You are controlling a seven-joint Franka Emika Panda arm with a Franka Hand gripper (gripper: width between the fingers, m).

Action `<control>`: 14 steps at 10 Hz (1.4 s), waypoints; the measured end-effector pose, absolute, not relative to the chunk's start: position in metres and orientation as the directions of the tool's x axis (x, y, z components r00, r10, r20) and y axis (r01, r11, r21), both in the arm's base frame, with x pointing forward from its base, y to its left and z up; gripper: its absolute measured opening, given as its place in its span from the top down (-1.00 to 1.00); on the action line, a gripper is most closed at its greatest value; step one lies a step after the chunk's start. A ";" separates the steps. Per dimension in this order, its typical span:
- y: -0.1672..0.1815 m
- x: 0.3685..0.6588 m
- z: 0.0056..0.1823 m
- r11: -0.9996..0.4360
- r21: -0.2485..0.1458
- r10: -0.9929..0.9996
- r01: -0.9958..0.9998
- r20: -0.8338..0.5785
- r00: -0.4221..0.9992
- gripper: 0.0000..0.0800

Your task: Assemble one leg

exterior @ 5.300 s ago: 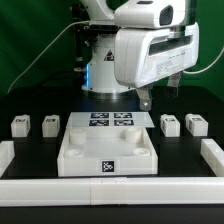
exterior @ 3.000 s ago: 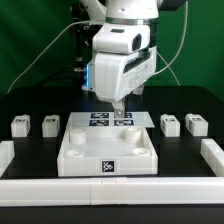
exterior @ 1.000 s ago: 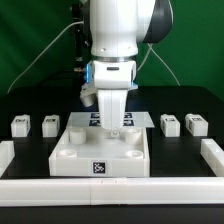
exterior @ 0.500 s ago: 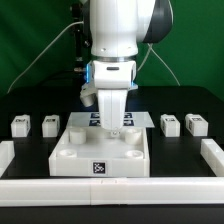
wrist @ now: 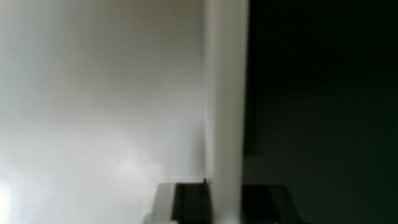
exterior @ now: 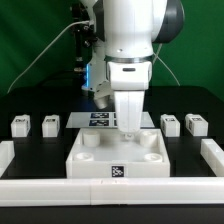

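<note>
Four small white legs with marker tags stand in a row: two at the exterior view's left [exterior: 19, 125] [exterior: 49, 123] and two at its right [exterior: 170, 125] [exterior: 196, 124]. My gripper [exterior: 128, 133] touches none of them. It reaches straight down onto the back rim of the large white tray-like part [exterior: 118, 158]. In the wrist view the dark fingers [wrist: 187, 202] stand either side of that rim [wrist: 224, 100], shut on it, with my gripper [wrist: 224, 192] over the rim.
The marker board [exterior: 103, 119] lies behind the tray-like part, partly covered by the arm. White rails run along the front [exterior: 110, 190], the exterior view's left [exterior: 5, 153] and its right [exterior: 212, 152].
The arm came down from the back right onto the tray-like part's back rim. Since half a second ago it has slid the part toward the exterior view's right and front. The legs have not moved.
</note>
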State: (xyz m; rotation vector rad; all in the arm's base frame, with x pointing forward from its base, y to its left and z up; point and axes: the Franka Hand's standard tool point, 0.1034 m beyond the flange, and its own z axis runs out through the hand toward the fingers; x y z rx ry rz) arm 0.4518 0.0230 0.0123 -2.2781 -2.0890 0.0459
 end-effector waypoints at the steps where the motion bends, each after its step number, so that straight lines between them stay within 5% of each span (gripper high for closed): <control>1: 0.032 0.456 0.012 -0.078 -0.060 0.997 0.995 0.016 0.079 0.84; 7: 0.034 0.459 0.012 -0.082 -0.055 0.996 0.995 0.018 0.083 0.84; 14: 0.081 0.486 0.012 -0.012 -0.025 1.000 1.000 0.025 0.013 0.84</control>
